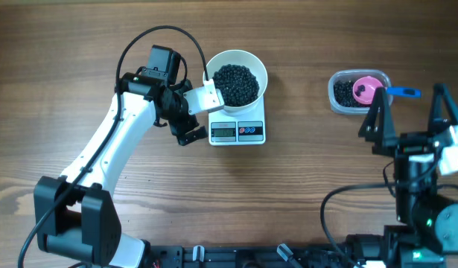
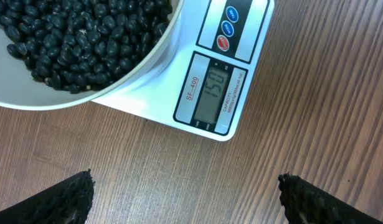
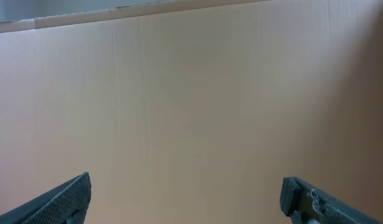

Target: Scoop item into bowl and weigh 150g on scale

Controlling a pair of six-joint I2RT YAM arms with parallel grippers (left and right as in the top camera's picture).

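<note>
The white bowl (image 1: 252, 65) stands on the small white scale (image 1: 252, 132) and holds a heap of the item, black beans (image 1: 236, 83). In the left wrist view the beans (image 2: 73, 37) fill the bowl (image 2: 138, 71), and the scale (image 2: 253, 37) shows 150 on its display. My left gripper (image 1: 190, 112) hangs open just left of the scale, touching nothing; its jaws stand wide over bare wood (image 2: 186, 193). My right gripper (image 1: 406, 115) is open and empty at the right, below the tub; in the right wrist view (image 3: 186, 198) it faces a plain beige surface.
A clear plastic tub (image 1: 337, 95) at the far right holds more black beans and a pink scoop (image 1: 366, 89) with a blue handle (image 1: 404, 93). The left arm's cable loops above the bowl's left side. Wooden tabletop lies all around.
</note>
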